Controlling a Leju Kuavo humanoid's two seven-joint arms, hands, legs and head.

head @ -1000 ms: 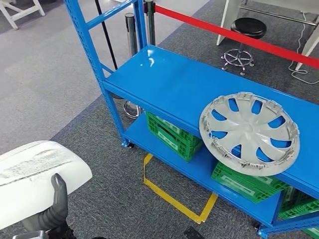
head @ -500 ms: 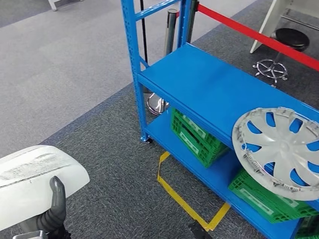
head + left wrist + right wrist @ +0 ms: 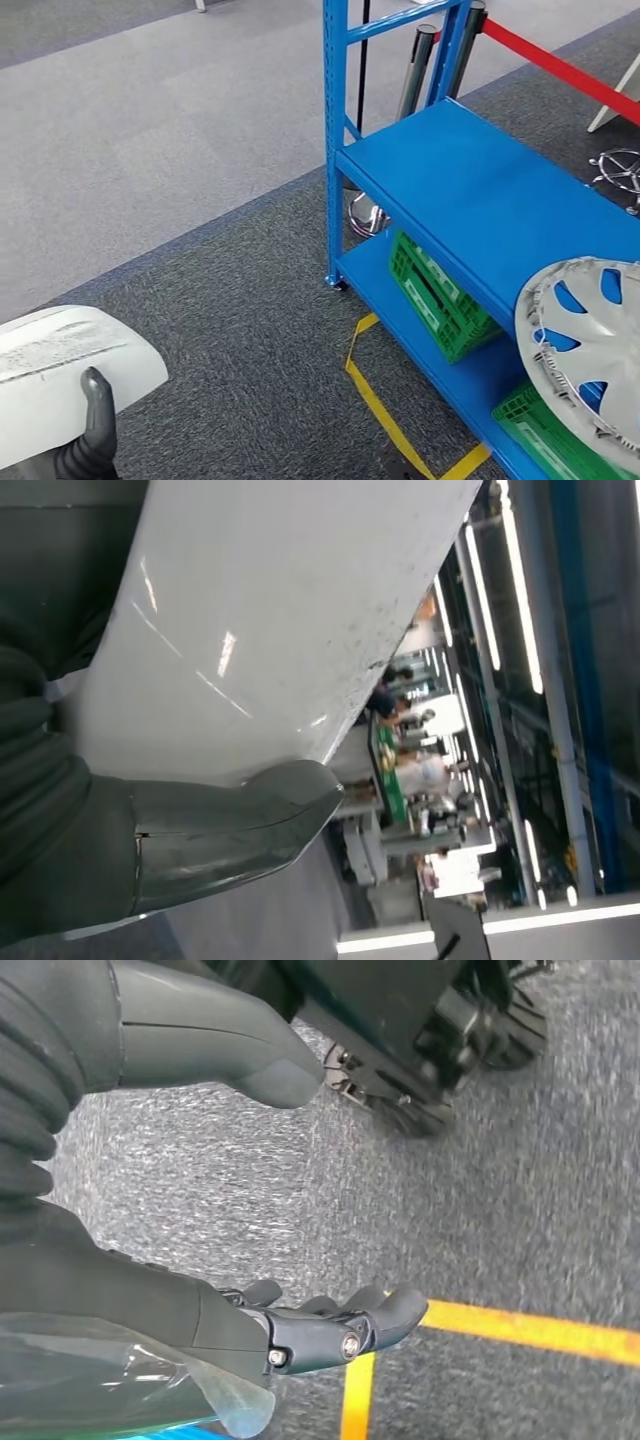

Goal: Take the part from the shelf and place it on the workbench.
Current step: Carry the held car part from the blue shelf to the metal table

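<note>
I have the white part [image 3: 60, 375] in my left hand [image 3: 90, 440], down at the lower left corner of the head view, with the thumb pressed up against its near edge and the panel riding out ahead of the wrist, well clear of the blue shelf [image 3: 483, 200]. So I judge the pick is done and the job now is the carry to the workbench, which I cannot see anywhere in these pictures. For that leg I would keep the grip firm and the panel level, turn smoothly so the wide piece does not swing, and give the shelf's corner post a generous berth, since the part sticks out well past my hand. The wheel cover [image 3: 589, 350] resting on the shelf's edge over the green crates [image 3: 438, 295] is not my concern, but I would not want to brush it. The left wrist view gives me what the head view cannot: the underside of the part, glossy and a little scuffed, with my thumb [image 3: 226, 825] lying flat against it, which reassures me about the hold. The right wrist view shows my right hand [image 3: 302, 1330] hanging empty over the carpet and the yellow floor tape [image 3: 528, 1328], fingers loosely extended and apart from the thumb.
</note>
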